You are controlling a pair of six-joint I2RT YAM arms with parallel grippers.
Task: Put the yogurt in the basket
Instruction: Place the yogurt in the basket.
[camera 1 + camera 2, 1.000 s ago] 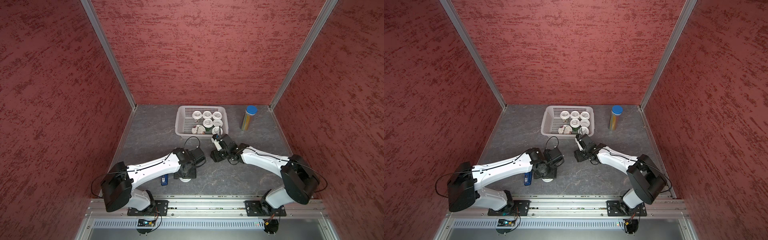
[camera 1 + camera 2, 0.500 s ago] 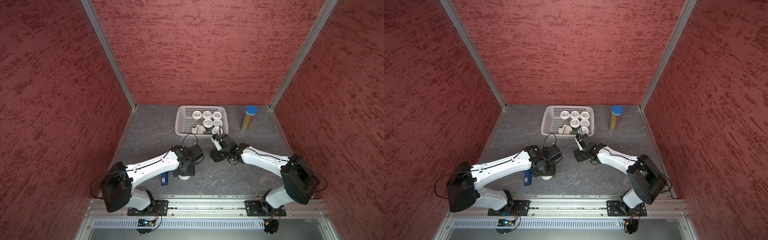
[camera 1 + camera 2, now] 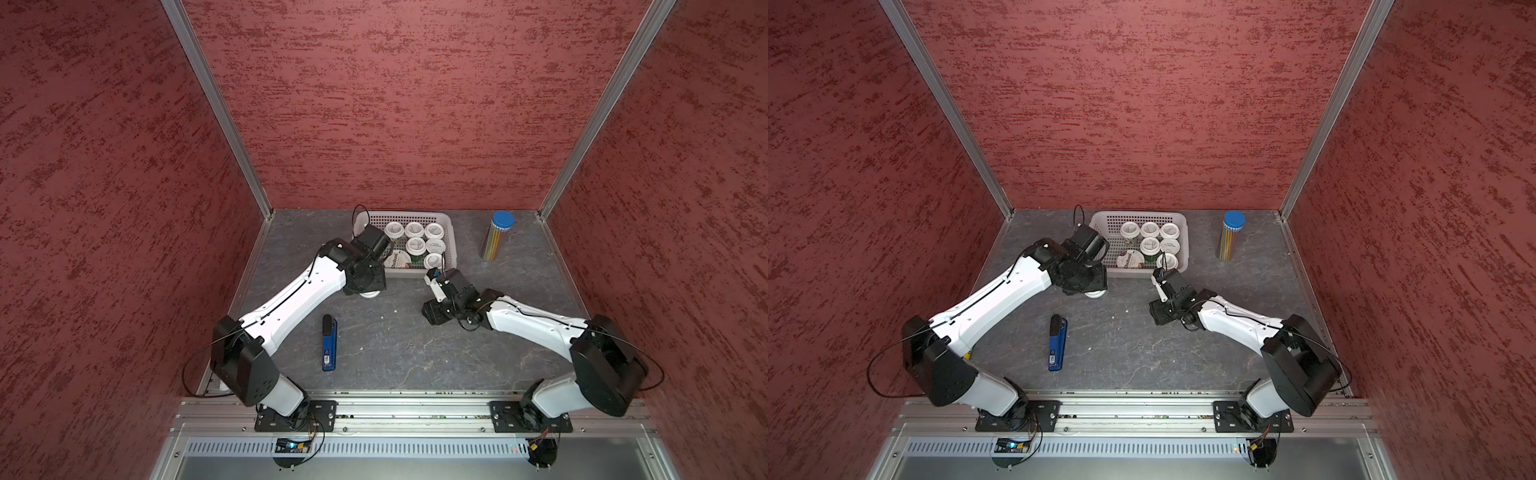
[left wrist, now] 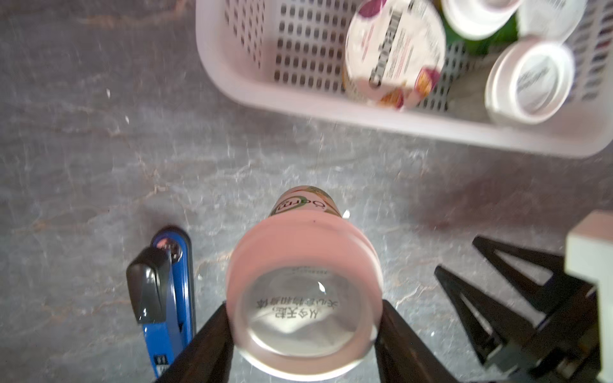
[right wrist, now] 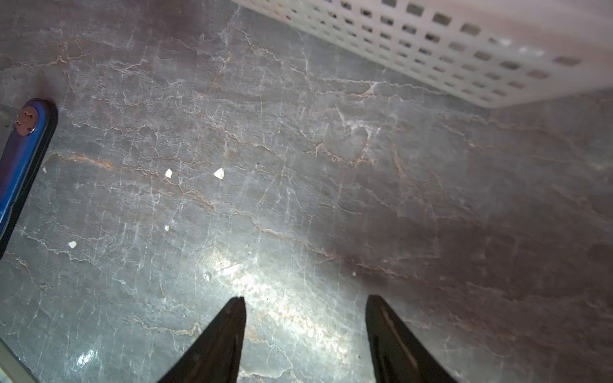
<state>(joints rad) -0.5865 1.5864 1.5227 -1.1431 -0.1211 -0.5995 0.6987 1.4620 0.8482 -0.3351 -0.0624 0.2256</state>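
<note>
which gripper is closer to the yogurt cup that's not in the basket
Left. The left gripper is shut on the yogurt cup, gripping it from both sides. The right gripper is open and empty over the table, apart from the cup.

**Left arm** [image 3: 291,303]: extends from the near rail forward and inward, with the wrist bent down well above the tabletop [image 3: 395,340]. **Left gripper** [image 4: 305,303]: jaws closed on a cup [image 4: 303,265], with one finger [image 4: 212,335] pressed to each side of it. **Right arm** [image 3: 536,322]: stretches forward and inward, wrist low. **Right gripper** [image 5: 306,299]: jaws parted and empty, pointing down at the tabletop. The two grippers are apart.
</note>
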